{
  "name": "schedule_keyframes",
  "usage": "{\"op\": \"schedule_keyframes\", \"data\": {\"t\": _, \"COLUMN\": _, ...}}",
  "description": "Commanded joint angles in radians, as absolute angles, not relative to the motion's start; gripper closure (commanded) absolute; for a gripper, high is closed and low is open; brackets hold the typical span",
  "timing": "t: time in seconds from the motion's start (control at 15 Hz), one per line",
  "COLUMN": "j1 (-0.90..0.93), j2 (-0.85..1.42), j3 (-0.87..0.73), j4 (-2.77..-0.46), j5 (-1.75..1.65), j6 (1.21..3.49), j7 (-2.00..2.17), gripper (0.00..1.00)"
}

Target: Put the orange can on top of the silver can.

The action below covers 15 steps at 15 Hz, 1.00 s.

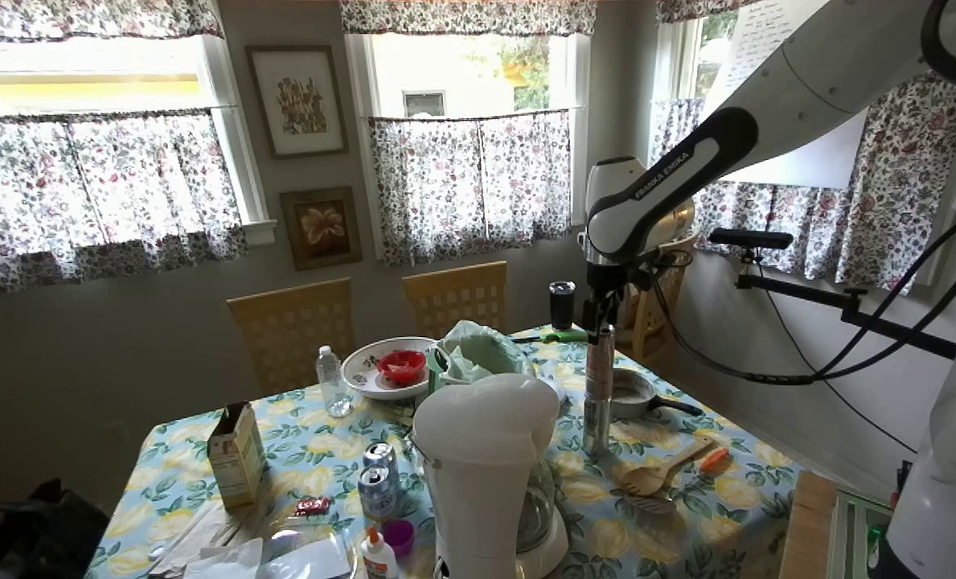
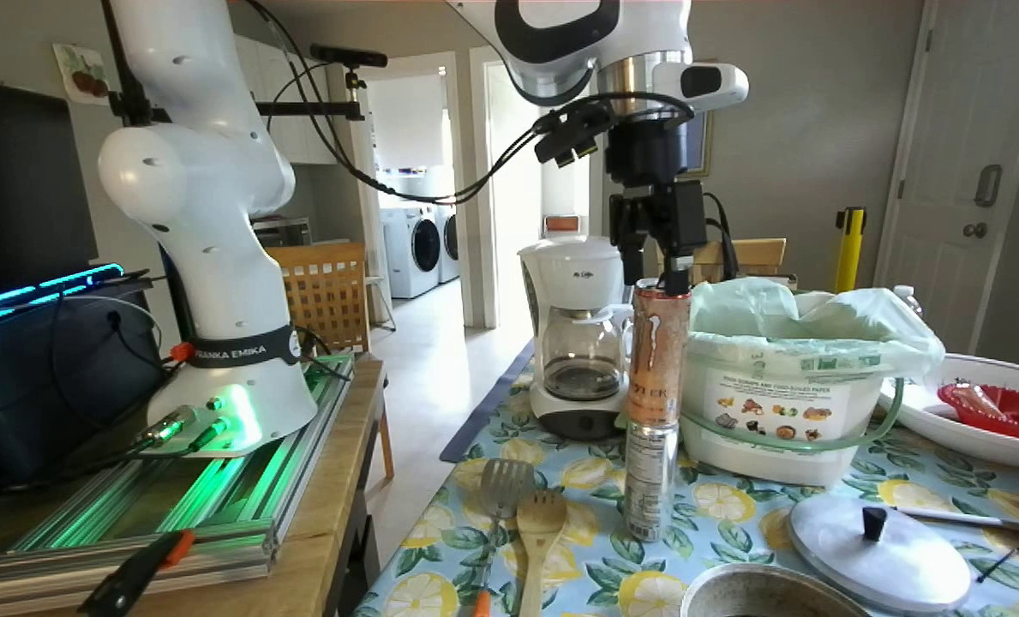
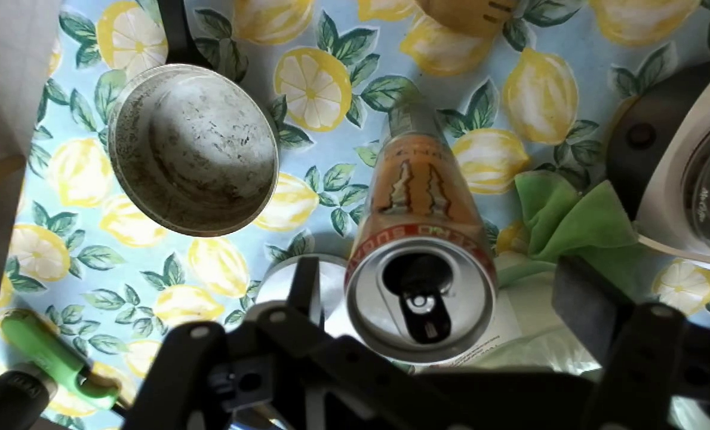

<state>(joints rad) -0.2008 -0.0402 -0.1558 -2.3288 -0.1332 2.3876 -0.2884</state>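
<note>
The orange can (image 2: 656, 364) stands upright on top of the silver can (image 2: 650, 488), which stands on the tablecloth. The stack also shows in an exterior view, with the orange can (image 1: 599, 366) above the silver can (image 1: 596, 426). In the wrist view the top and front of the orange can (image 3: 423, 197) are large, and only a bit of the silver can (image 3: 414, 119) shows beneath it. My gripper (image 3: 444, 286) is open, with a finger on each side of the orange can's top and a visible gap on both sides. The gripper (image 2: 659, 270) is at the can's rim.
A lined bin (image 2: 766, 407) and a coffee maker (image 2: 582, 334) stand close to the stack. A saucepan (image 3: 193, 149), its lid (image 2: 878, 553), a wooden fork (image 2: 541, 531) and a spatula (image 2: 505, 488) lie around it. A black tumbler (image 1: 562, 305) stands at the table's far corner.
</note>
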Motion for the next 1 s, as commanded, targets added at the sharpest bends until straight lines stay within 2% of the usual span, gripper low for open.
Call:
{"op": "schedule_keyframes", "data": {"t": 0.0, "j1": -0.192, "j2": -0.063, "j3": -0.168, "j4": -2.342, "j5": -0.136, "j6": 2.382, "j7": -0.303, "gripper": 0.00}}
{"op": "schedule_keyframes", "data": {"t": 0.93, "j1": -0.170, "j2": -0.251, "j3": -0.161, "j4": -2.345, "j5": -0.126, "j6": 2.195, "j7": -0.270, "gripper": 0.00}}
